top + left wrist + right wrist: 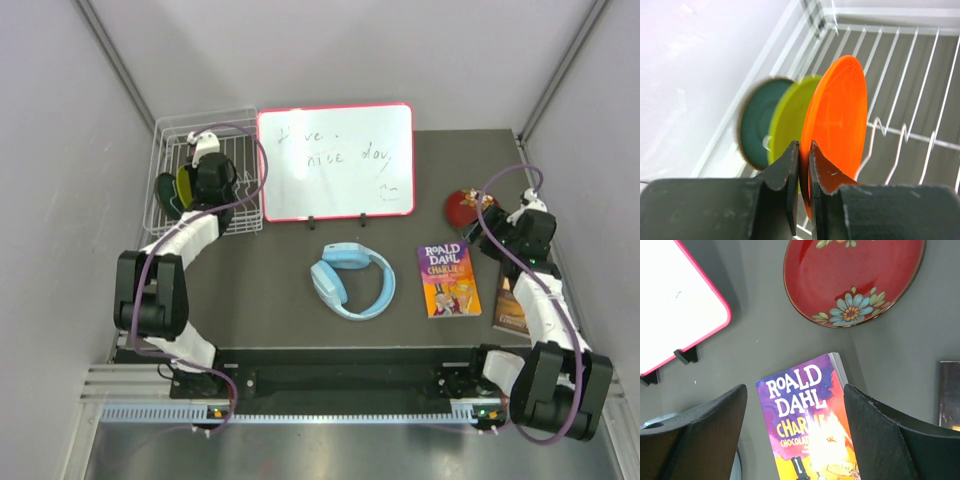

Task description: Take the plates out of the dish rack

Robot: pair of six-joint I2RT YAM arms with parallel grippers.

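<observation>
The white wire dish rack (pixel 163 150) stands at the table's back left. Three plates stand on edge in the dish rack (pixel 900 131): a dark green plate (pixel 754 125), a yellow-green plate (pixel 787 112) and an orange plate (pixel 840 110). My left gripper (pixel 804 170) reaches into the rack, shut on the orange plate's near rim. From above, the left gripper (pixel 203 180) covers the orange plate; the green plate (pixel 165 192) and the yellow plate (pixel 183 185) show beside it. A red flowered plate (pixel 855 275) lies flat on the table at the right. My right gripper (pixel 794 390) hangs open and empty above a book, just short of the red plate (pixel 466 205).
A red-framed whiteboard (pixel 335 162) stands right of the rack. Blue headphones (pixel 350 280) lie mid-table. A purple Roald Dahl book (pixel 447 278) lies right of them, and a darker book (pixel 510 305) sits under my right arm. Grey walls close in both sides.
</observation>
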